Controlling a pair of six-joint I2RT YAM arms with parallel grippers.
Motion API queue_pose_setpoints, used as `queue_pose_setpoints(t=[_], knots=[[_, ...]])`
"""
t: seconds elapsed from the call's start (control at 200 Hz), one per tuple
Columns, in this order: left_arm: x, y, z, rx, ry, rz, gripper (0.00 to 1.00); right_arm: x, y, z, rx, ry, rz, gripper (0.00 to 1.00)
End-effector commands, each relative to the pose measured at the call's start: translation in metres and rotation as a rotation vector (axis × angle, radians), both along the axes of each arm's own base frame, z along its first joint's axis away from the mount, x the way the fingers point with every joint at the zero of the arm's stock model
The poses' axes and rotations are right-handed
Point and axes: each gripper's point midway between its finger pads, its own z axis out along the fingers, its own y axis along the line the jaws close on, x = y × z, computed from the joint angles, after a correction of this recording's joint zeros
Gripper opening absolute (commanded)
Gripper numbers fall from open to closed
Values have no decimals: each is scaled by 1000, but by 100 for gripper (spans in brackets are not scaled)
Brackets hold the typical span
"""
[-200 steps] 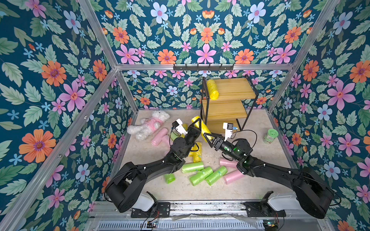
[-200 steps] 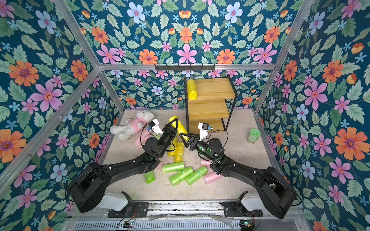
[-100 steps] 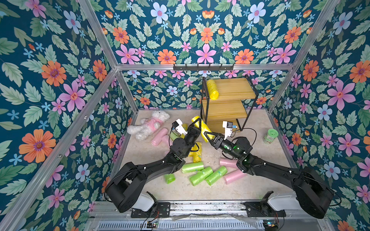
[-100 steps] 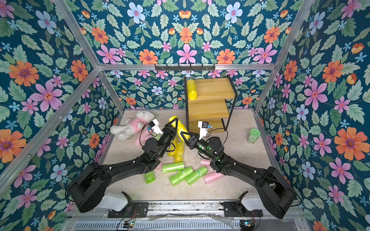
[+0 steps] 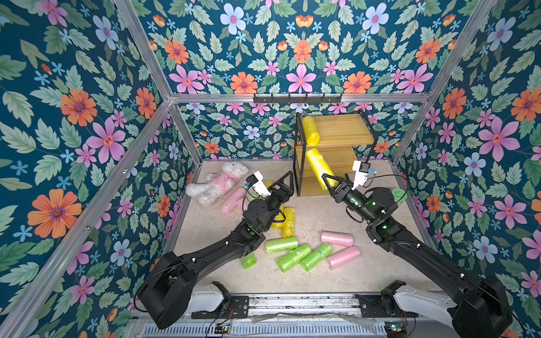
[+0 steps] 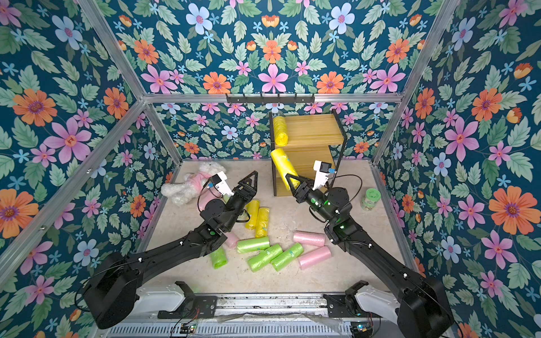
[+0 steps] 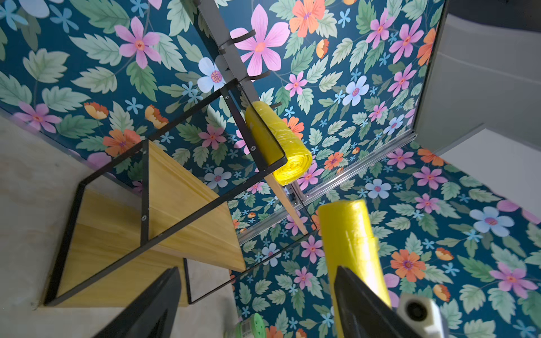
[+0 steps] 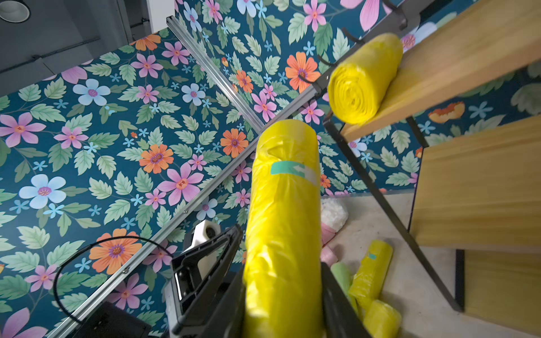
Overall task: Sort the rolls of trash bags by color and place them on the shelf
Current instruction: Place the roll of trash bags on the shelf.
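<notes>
Jaws of the right gripper (image 5: pixel 328 182) are clamped on the low end of a yellow roll (image 5: pixel 317 166), which juts up beside the shelf (image 5: pixel 345 128), near its middle board; left gripper (image 7: pixel 256 272) stands wide, empty. Risks: end-only hold on soft plastic may pivot or slip; tip could snag the black frame, or nudge off the shelved roll (image 5: pixel 310 134), which overhangs the top board's edge.
</notes>
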Motion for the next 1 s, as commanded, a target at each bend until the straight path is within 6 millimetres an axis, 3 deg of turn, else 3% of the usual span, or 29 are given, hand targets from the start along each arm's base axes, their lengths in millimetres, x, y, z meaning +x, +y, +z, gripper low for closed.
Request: queue_pose_setpoints(t=[0.0, 0.165, 0.34, 0.595, 0.605, 0.635, 0.8, 0.995], knots=[[3, 0, -11, 228, -14, 23, 88, 19, -18, 9, -68, 15, -65, 32], [8, -6, -11, 400, -26, 13, 89, 64, -38, 31, -115, 55, -167, 32], [12, -4, -21, 453, -16, 19, 89, 113, -47, 47, -139, 112, -263, 34], [15, -1, -27, 471, -5, 27, 89, 167, -39, 61, -159, 180, -317, 36], [15, 0, -28, 472, -4, 28, 89, 175, -37, 51, -168, 201, -316, 36], [15, 0, -29, 475, -2, 30, 89, 182, -35, 46, -173, 218, -317, 36], [16, 6, -29, 480, 0, 48, 89, 196, -26, 39, -159, 249, -300, 37], [17, 10, -33, 493, 6, 59, 89, 195, -8, 30, -158, 277, -246, 39]])
